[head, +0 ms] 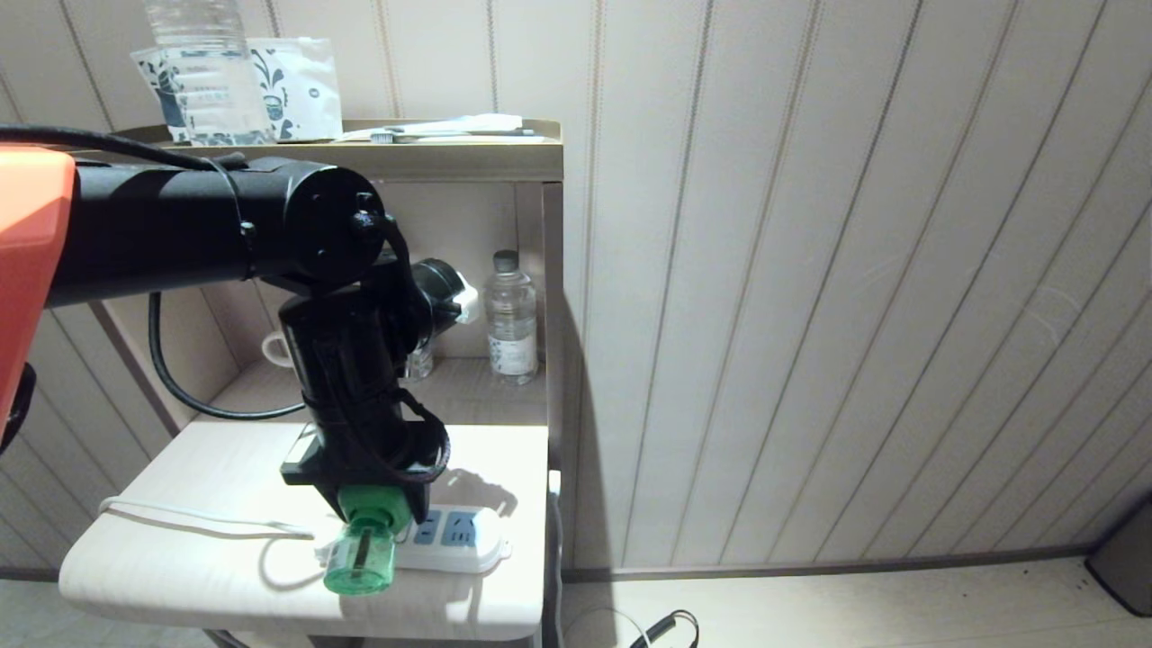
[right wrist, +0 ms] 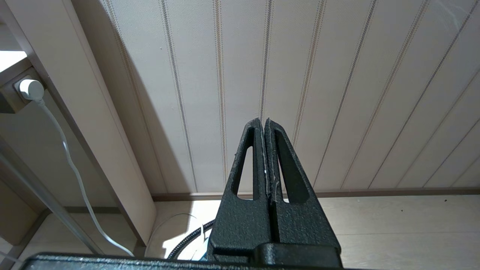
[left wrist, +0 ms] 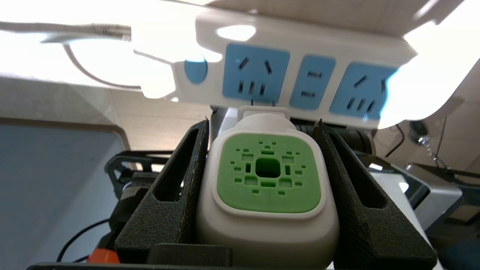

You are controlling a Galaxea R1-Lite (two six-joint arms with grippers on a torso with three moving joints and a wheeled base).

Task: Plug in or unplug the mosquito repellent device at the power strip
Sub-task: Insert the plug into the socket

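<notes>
The left gripper (left wrist: 262,123) has its jaws clamped on the white cap of the mosquito repellent device (left wrist: 267,187), one on each side. Just past the jaw tips lies the power strip (left wrist: 300,48) on the white desk (head: 180,477). The right gripper (right wrist: 265,122) hangs parked near the wall, jaws pressed together, holding nothing.
</notes>
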